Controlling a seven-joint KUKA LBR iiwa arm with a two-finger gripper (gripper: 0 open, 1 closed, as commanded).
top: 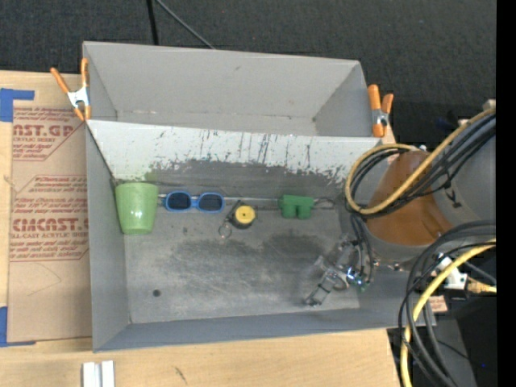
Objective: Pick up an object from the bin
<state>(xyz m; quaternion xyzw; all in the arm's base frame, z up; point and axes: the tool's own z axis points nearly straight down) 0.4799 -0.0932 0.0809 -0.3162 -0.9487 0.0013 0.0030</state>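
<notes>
Hand (339,273) low by bin's (109,240) view-right wall, perhaps touching floor | grip state: cannot tell

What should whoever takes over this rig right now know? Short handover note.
Gripper: low in the right front corner of the grey metal bin, over bare floor. Whether it is open or shut cannot be told.
Things: four in a row along the foot of the back wall, all apart from the gripper. From the left: a light green plastic cup, a pair of blue toy sunglasses, a small yellow round piece and a green block, which is nearest the gripper.
Done: nothing picked; all four lie on the floor.
Left: the whole pick.
</notes>
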